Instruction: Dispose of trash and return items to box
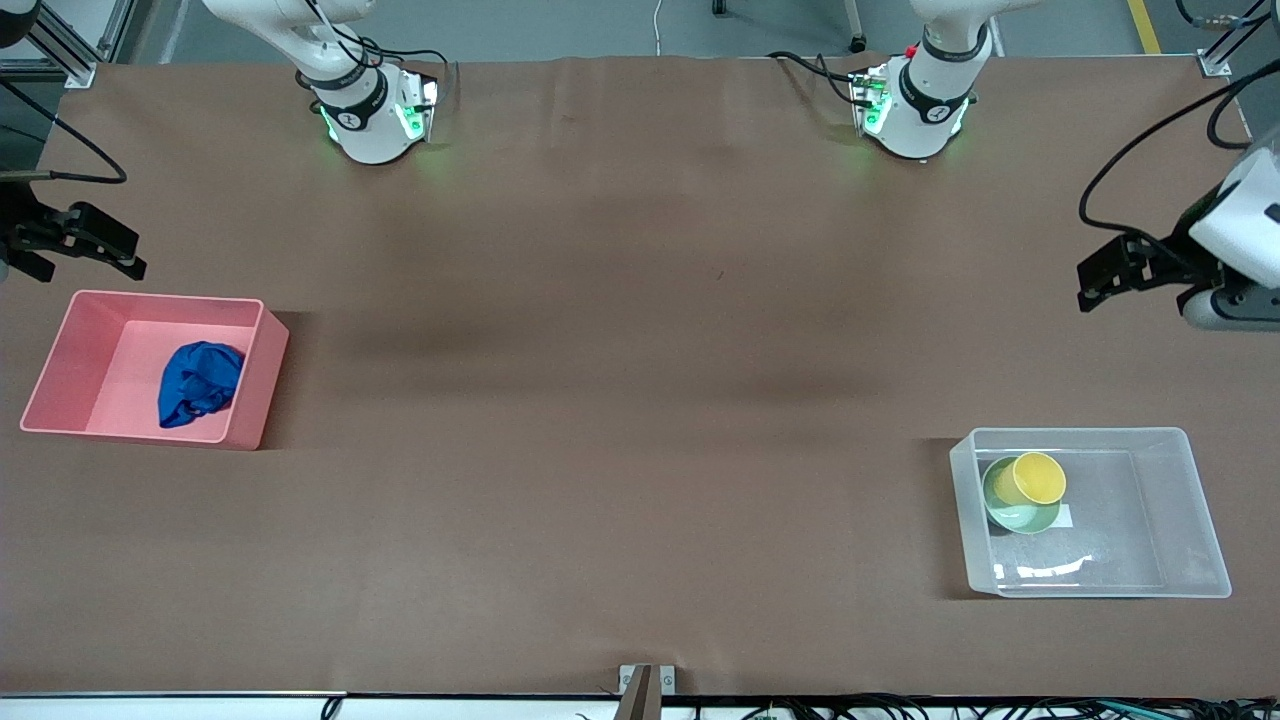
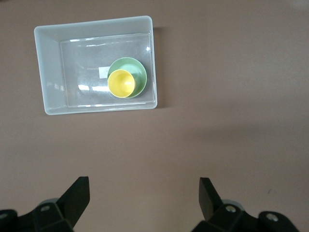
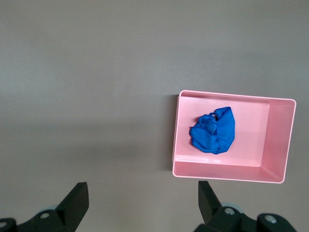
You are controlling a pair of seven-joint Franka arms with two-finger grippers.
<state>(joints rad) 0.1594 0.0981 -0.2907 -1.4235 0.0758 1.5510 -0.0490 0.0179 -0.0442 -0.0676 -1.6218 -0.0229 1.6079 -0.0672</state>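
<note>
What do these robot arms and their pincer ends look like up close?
Both arms are glossy white with black ring joints, standing on round white bases that glow green, with black cables trailing from them. The left gripper is matte black with two wedge-shaped fingers; black cable loops to its white wrist. The right gripper is the same black, angular build, with matching fingers.

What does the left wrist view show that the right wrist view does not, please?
Only the left wrist view shows the see-through box with the yellow cup sitting in the mint-green bowl, beside a small white sticker, and the open left gripper. Only the right wrist view shows the pink tub holding the blue wad, and the open right gripper. Both share the brown table surface, with each gripper empty above it.
</note>
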